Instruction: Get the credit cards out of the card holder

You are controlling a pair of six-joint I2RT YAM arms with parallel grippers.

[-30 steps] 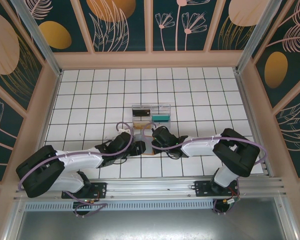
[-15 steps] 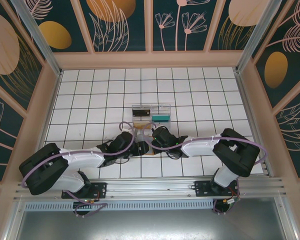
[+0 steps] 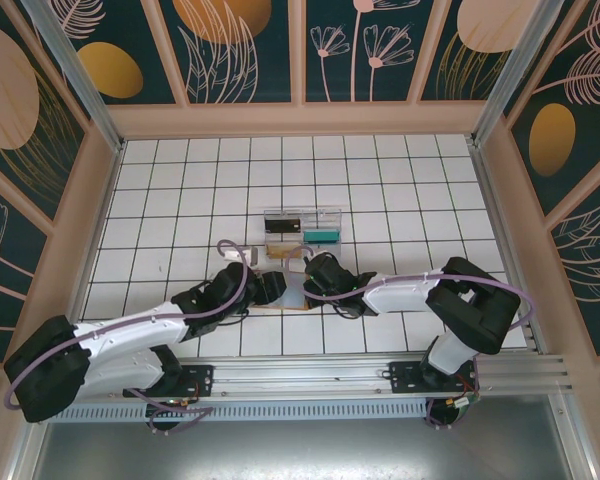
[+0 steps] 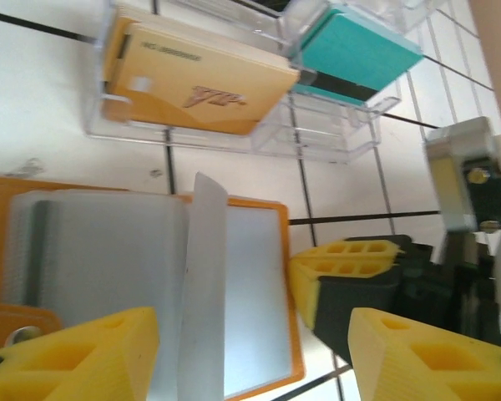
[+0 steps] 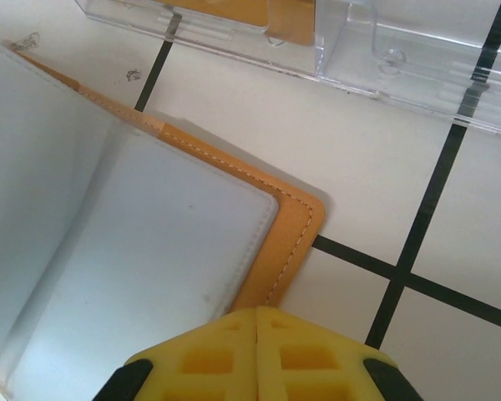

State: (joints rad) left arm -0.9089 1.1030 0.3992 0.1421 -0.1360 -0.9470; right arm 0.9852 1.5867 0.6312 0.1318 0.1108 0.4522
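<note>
Item: card holder (image 4: 255,334) (image 5: 150,276), a tan-orange folding wallet with stitched edge and pale blue-grey inner panels. It lay opened flat on the white tiles (image 4: 33,75), one pale leaf raised at the fold. A gold credit card (image 4: 200,88) and a teal credit card (image 4: 359,50) sat in separate compartments of the clear tray (image 4: 317,138) just beyond.

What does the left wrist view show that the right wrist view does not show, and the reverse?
Left wrist view: a teal card in the clear plastic compartment tray, a pale flap raised from the open tan-orange leather-like card holder, and the left gripper with jaws open. Right wrist view: stitching along the holder's corner, and the right gripper with jaws shut together. Both: the tray, a gold card in it, and the holder's pale inner panel.
</note>
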